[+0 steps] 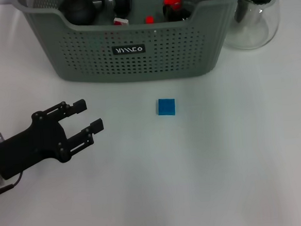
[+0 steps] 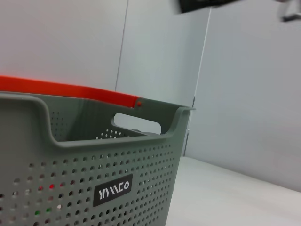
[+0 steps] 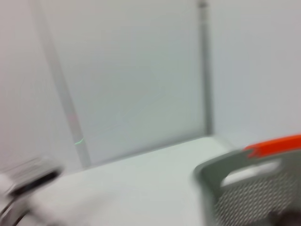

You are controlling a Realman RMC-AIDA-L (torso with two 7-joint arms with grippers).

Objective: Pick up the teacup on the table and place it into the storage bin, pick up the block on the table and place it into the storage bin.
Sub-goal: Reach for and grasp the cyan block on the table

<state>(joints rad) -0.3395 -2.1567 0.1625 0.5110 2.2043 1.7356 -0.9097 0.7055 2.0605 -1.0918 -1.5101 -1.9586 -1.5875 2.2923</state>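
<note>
In the head view, the left gripper is hovering low over the white counter, jaws wide apart and empty. The small blue square block is lying well apart from it, before the large grey-green perforated plastic storage bin — the jaws should probably straddle the block squarely. The left wrist view is showing the bin's labelled wall and pale room walls. The right wrist view is showing mostly pale walls and counter, with a bin corner.

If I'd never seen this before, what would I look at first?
Probably the little bright blue block, sitting alone on the white table in front of the big grey-green storage bin. Next, the black left claw, open, over the table to the block's left. A clear glass jug stands beside the bin's right end.
</note>
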